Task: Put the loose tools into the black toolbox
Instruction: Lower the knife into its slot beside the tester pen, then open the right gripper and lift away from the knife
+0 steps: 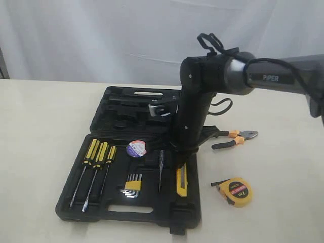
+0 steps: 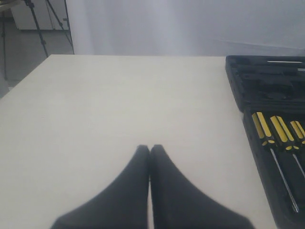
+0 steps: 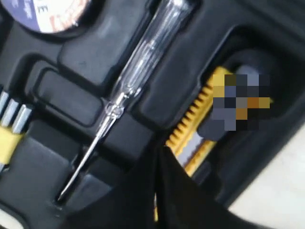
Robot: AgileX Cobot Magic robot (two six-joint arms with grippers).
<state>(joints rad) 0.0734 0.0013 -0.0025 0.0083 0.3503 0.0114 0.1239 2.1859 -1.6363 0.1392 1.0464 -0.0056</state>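
The black toolbox (image 1: 116, 212) lies open on the table. The yellow-black utility knife (image 1: 181, 181) rests in a recess on the box's right side, and the black tape roll (image 1: 136, 148) with its label sits in the near half. My right gripper (image 1: 181, 164) points down at the knife's far end. In the right wrist view the right gripper (image 3: 157, 148) is shut, its tips over the knife (image 3: 200, 114). The pliers (image 1: 234, 137) and the round yellow tape measure (image 1: 236, 191) lie on the table right of the box. My left gripper (image 2: 149, 149) is shut over bare table.
Three yellow-black screwdrivers (image 1: 98, 152) and a hex key set (image 1: 132, 183) fill the near half's left recesses. A clear-handled tester screwdriver (image 3: 138, 62) lies beside the knife. The far half (image 1: 131, 109) holds more black parts. A white curtain backs the table.
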